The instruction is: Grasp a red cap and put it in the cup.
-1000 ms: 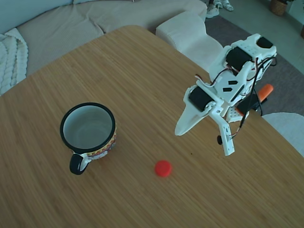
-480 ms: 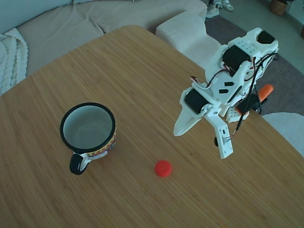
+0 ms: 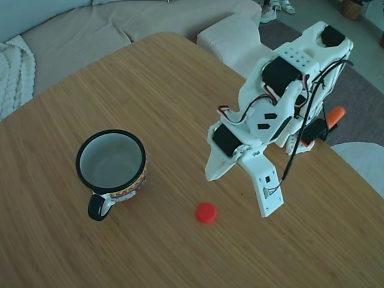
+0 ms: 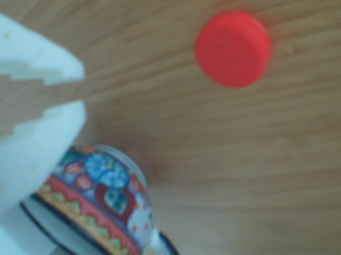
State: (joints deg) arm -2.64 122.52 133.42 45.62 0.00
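A small red cap (image 3: 206, 212) (image 4: 232, 49) lay flat on the bare wooden tabletop (image 3: 150, 90), well apart from the cup (image 3: 112, 168) to its left in the fixed view. The white enamel cup, black-rimmed with a colourful patterned outside, stood upright and looked empty. Beyond the tabletop sat a beige sofa (image 3: 90, 30). The white claw (image 3: 240, 192) hung above, fingers shut, holding nothing.
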